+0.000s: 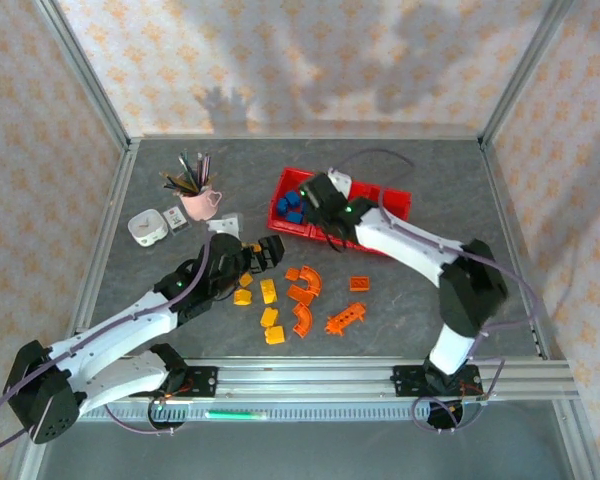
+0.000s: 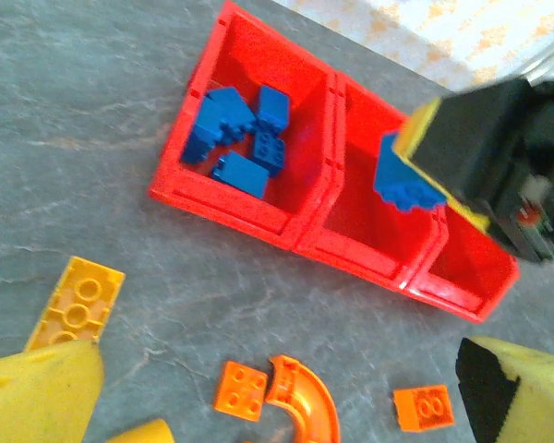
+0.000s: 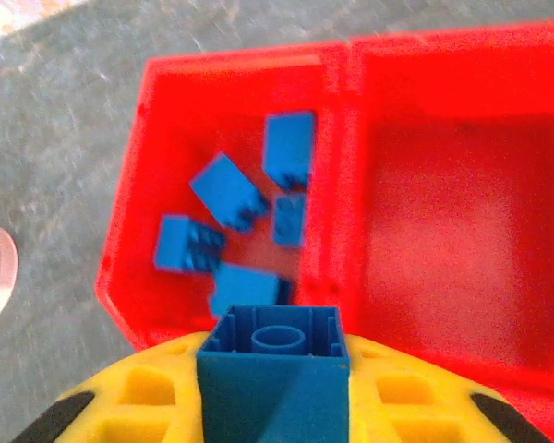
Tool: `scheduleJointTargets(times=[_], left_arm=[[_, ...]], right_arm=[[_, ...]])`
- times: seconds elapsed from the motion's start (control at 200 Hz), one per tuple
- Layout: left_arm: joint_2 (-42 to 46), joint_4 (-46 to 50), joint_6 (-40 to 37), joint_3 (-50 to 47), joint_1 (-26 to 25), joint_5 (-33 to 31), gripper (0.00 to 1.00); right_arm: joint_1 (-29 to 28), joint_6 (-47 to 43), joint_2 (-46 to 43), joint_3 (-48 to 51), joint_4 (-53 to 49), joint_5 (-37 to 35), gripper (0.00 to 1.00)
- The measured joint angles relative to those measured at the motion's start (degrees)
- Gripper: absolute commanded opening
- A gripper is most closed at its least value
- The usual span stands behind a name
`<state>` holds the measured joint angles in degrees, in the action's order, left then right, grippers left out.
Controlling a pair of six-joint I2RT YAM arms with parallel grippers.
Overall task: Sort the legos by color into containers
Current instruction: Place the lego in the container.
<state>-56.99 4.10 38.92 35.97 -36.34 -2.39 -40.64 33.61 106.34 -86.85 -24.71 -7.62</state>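
Step in hand, by the look of it: dropping a blue brick in with the other blues. Leave the left gripper [image 1: 262,253] out of this: spread wide, nothing between its fingers [image 2: 37,392], well above the loose yellows [image 1: 268,292] on the table [image 1: 400,312], with orange pieces [image 1: 305,290] just to the right. Work with the right gripper [image 1: 316,200], clamped on the blue brick [image 3: 275,374], hollow underside turned toward the wrist camera.

Check the line before letting go. From the left wrist view, seems to hang over the middle bin, right of the divider. From the right wrist view, sits above the near wall, close to that divider. Shift left and a little farther until squarely above the left bin. Then lower toward the rim and part the fingers only slightly, so as not to bounce the brick out or into the neighbour. Watch for knocking the divider on the way.

Bins, left to right:
- Left bin [image 3: 129,212]: five blues [image 3: 226,189] scattered on the floor, some tilted.
- Middle bin [image 3: 443,231]: bare red floor as far as visible.
- Right bin [image 2: 471,268]: partly hidden behind the right gripper, visible part bare.

Not yet sorted: yellows and orange pieces, all on the table near the bins.
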Motion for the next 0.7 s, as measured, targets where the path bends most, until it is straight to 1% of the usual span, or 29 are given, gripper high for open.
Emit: scheduleJointTargets(times=[0.09, 0.14, 0.165, 0.215, 0.33, 0.37, 0.46, 0.515, 0.585, 0.701], left_arm=[[-1.2, -0.02, -0.07, 0.0, 1.88, 0.72, 0.99], [-1.81, -0.02, -0.09, 0.0, 2.54, 1.07, 0.99], [-2.1, -0.04, -0.11, 0.0, 2.8, 1.33, 0.99], [-2.6, -0.07, -0.28, 0.0, 3.17, 1.73, 0.99], [-3.3, -0.07, -0.59, 0.0, 3.39, 2.14, 0.99], [-3.39, -0.07, -0.83, 0.0, 3.39, 2.19, 0.99], [-3.41, -0.07, -1.29, 0.0, 3.39, 2.43, 0.99], [-3.41, -0.07, -1.49, 0.0, 3.39, 2.62, 0.99], [-3.41, -0.07, -1.51, 0.02, 3.39, 3.48, 0.99], [-3.37, -0.04, -1.51, 0.02, 3.37, 5.07, 0.99]], right_arm=[[1.31, -2.45, 6.75, -6.62, 0.79, 1.53, 0.27], [1.95, -3.56, 9.9, -9.44, 0.9, 2.08, 0.3], [2.19, -4.07, 11.34, -10.69, 0.79, 2.36, 0.33], [2.6, -4.87, 13.75, -12.87, 0.59, 2.75, 0.45], [2.82, -7.13, 17.05, -16.92, -0.87, 3.17, 0.59], [2.82, -7.74, 17.05, -17.14, -1.18, 3.17, 0.62], [2.69, -8.2, 16.06, -16.98, -1.27, 3.15, 0.64], [2.71, -8.44, 14.25, -15.19, -1.14, 3.15, 0.66], [2.71, -8.41, 9.88, -10.36, -0.85, 3.15, 0.68], [2.71, -8.33, -0.48, 0.39, -0.26, 3.21, 0.72]])
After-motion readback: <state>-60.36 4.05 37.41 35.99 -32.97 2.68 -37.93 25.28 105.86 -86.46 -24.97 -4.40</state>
